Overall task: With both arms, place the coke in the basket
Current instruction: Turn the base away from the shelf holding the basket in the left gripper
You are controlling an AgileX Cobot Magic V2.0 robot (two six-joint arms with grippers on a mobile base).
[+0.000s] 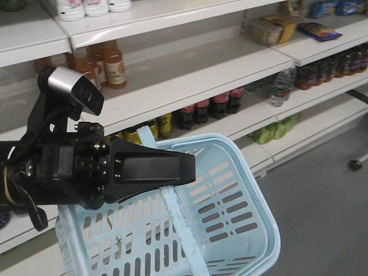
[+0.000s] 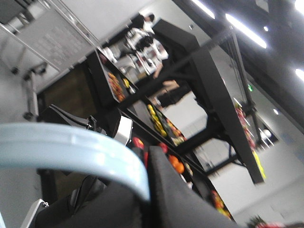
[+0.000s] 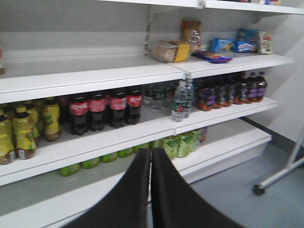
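Before shelves (image 1: 190, 75), one basket (image 1: 230, 190), four cokes (image 3: 97, 111)

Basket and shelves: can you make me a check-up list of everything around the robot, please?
Surface: white shop shelves, stocked; no table seen.
Job's things: coke bottles upright on the middle shelf; light blue basket tilted, empty as far as visible, held by its handle.
Clutter: yellow-labelled bottles, water bottles, green packs, snack bags.
Grippers: left gripper shut on the basket's handle; right gripper shut, holding nothing.
Cables: black cable looping beside the left arm.
Surroundings: grey floor; a wheeled stand leg on the right.
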